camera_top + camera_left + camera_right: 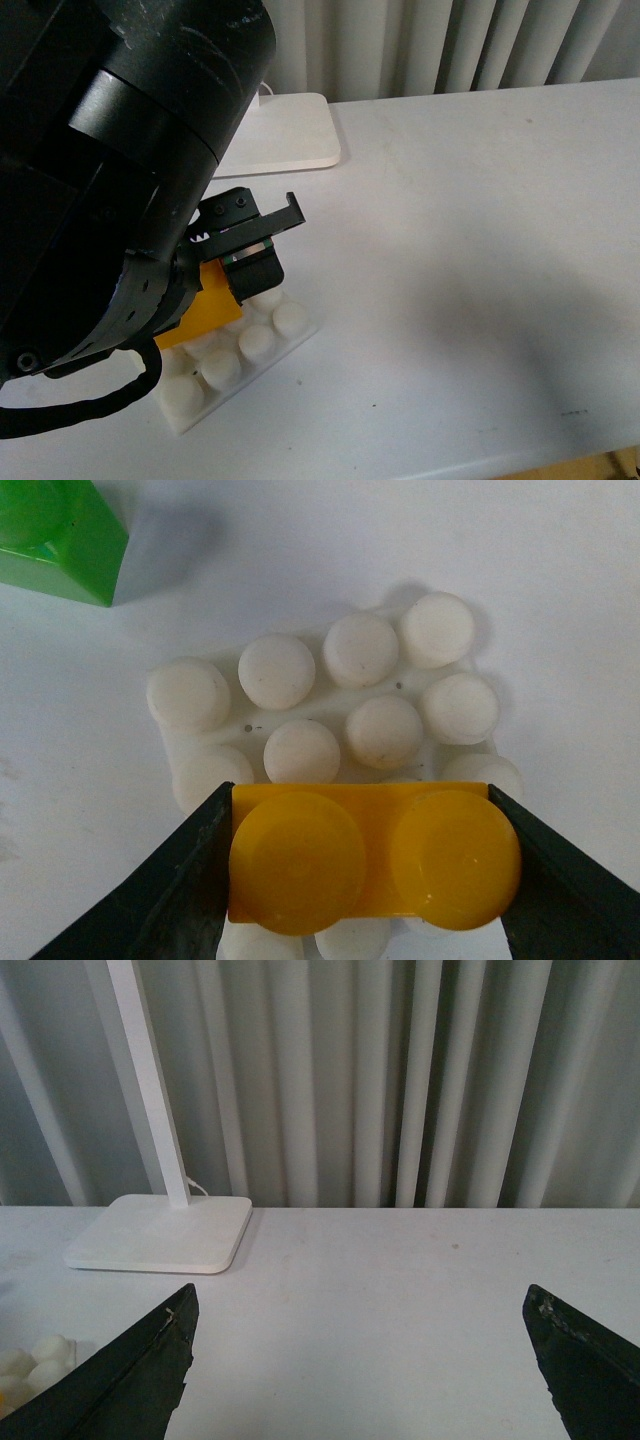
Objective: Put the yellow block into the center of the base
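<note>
My left gripper is shut on the yellow block, its two round studs facing the wrist camera. It holds the block over the near rows of the white studded base. In the front view the yellow block shows under the black left arm, right over the base; whether it touches the studs I cannot tell. My right gripper is open and empty facing bare table, with the base's corner at the edge of its view.
A green brick lies on the table just beyond the base in the left wrist view. A smooth white lamp foot with a pole stands at the back by the grey curtain. The left arm hides the front view's left side.
</note>
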Tool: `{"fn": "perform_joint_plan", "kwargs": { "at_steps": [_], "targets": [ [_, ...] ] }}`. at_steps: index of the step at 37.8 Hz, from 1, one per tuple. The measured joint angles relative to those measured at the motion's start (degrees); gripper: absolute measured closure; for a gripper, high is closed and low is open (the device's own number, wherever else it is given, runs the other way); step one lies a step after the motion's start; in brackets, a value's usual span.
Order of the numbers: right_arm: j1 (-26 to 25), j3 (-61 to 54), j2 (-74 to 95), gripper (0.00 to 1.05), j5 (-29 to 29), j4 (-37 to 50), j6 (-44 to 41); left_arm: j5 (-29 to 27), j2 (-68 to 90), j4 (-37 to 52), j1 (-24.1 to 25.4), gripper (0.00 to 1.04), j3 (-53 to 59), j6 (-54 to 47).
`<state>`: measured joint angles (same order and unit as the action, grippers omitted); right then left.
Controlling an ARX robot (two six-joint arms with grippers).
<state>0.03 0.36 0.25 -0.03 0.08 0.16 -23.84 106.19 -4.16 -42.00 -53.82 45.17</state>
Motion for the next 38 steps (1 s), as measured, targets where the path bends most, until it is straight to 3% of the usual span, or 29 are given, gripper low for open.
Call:
{"fn": "perform_joint_plan", "kwargs": {
  "at_steps": [38],
  "targets": [
    [0.0,0.0,0.0,0.09,-0.02,0.0,0.0,-0.7,4.13,2.19,-0.37,0.4,-2.25,3.96]
  ]
}}
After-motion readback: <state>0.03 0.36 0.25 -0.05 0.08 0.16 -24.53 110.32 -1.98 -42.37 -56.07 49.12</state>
